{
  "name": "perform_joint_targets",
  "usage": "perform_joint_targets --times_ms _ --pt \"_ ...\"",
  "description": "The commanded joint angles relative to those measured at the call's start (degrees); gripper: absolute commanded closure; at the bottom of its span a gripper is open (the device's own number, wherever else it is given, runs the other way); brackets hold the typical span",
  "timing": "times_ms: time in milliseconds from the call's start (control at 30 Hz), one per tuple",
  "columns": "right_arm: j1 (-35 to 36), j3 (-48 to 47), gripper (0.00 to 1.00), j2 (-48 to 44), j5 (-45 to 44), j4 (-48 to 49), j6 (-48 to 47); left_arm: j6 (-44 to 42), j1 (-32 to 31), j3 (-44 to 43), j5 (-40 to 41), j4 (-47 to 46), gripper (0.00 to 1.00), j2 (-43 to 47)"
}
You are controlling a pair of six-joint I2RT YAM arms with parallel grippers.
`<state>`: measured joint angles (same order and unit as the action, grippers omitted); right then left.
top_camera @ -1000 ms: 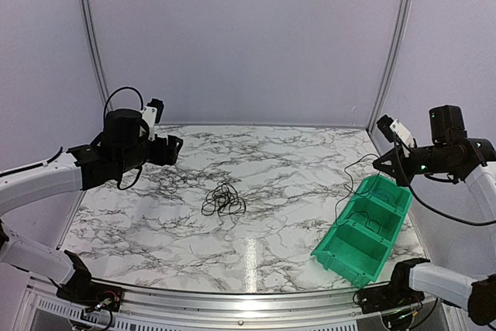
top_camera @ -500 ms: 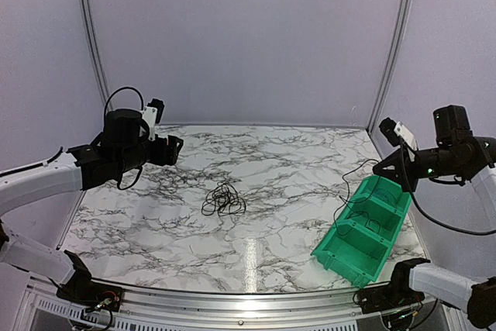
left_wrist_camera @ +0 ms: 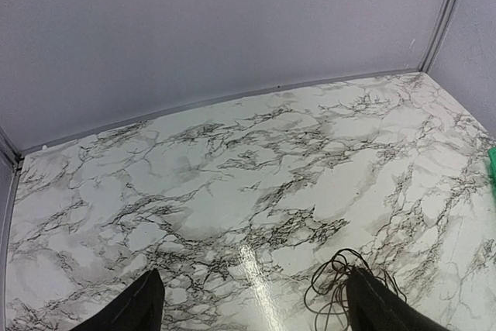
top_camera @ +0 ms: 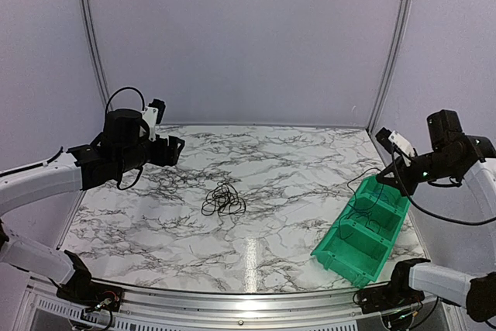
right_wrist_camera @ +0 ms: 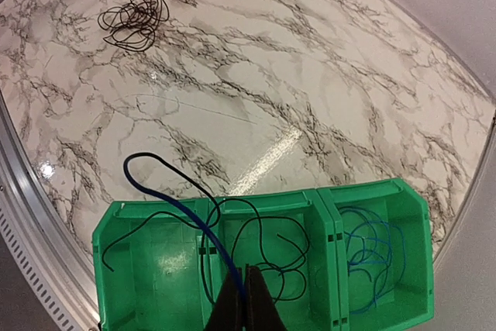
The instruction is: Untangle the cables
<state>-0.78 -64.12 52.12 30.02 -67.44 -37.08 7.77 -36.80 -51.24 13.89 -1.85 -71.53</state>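
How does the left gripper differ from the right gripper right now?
The left gripper is open and empty; the right gripper is shut on a blue cable. The left gripper hangs over the marble table near the black tangle; the right gripper hangs over the green bin. Both are raised.

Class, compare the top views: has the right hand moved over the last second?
Yes. The right hand, shut on a cable, has dropped lower, closer to the far end of the green bin, which has not shifted.

Plain lavender walls (top_camera: 248, 36); marble-patterned tabletop (top_camera: 294, 160), glare streak (top_camera: 250, 257); metal front rail (top_camera: 232, 301).
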Motion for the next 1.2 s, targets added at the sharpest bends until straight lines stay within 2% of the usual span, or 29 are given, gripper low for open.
perform_joint_targets --times_ms 0,267,567,700,1167 --pt "-1.8 1.0 1.00 1.5 -4.9 2.1 2.5 0.4 0.0 0.1 -0.8 -1.3 0.16 1.5" --pt "-4.8 1.9 1.00 2.3 -10.4 6.4 5.4 1.0 -0.1 0.0 -2.2 -1.3 0.16 1.3" --pt "-14.0 5.5 1.00 4.8 -12.0 10.1 2.1 1.2 -0.2 0.0 -3.0 -1.3 0.16 0.9" --pt "-19.6 5.8 1.00 6.9 -10.2 9.9 -1.6 1.3 -0.2 0.0 -3.2 -1.2 0.16 0.7" --pt "-19.8 10.8 1.00 -2.4 -14.2 5.1 -18.4 1.1 -0.3 -0.2 -3.8 -1.3 0.16 0.2"
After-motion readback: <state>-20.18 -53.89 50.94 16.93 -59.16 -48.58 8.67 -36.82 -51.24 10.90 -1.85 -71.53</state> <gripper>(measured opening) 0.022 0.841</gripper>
